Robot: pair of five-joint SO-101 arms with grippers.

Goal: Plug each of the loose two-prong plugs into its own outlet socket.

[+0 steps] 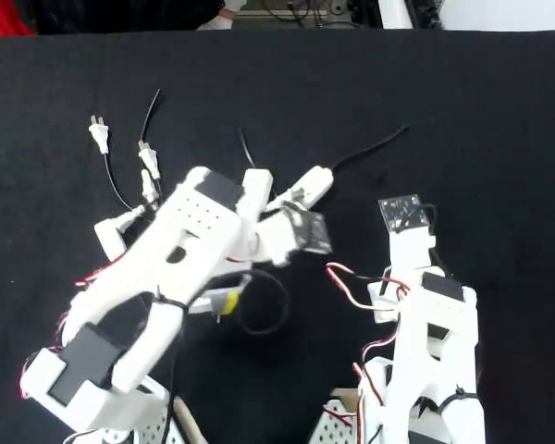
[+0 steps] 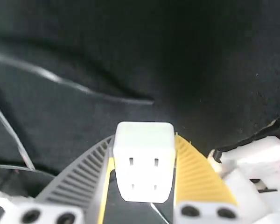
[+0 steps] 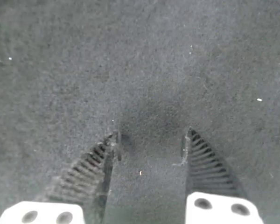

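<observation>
My left gripper [image 1: 296,211] is shut on a white outlet socket block [image 1: 312,188] near the table's middle, and a black cord runs from another white block toward the back right. In the left wrist view the block [image 2: 143,161] shows two pairs of slots and sits between my left gripper's [image 2: 144,139] grey and yellow fingers [image 2: 191,168]. Two white two-prong plugs [image 1: 99,134] [image 1: 149,162] with black cords lie at the far left. My right gripper [image 1: 402,213] rests low over the black cloth to the right. Its own view shows the right gripper [image 3: 151,140] open, with nothing between its fingers.
A black cloth [image 1: 499,111] covers the whole table. A loop of black cable [image 1: 264,314] lies by the left arm's body. Another black cord [image 2: 84,88] runs across the cloth beyond the socket block. Red and white wires [image 1: 351,287] hang beside the right arm.
</observation>
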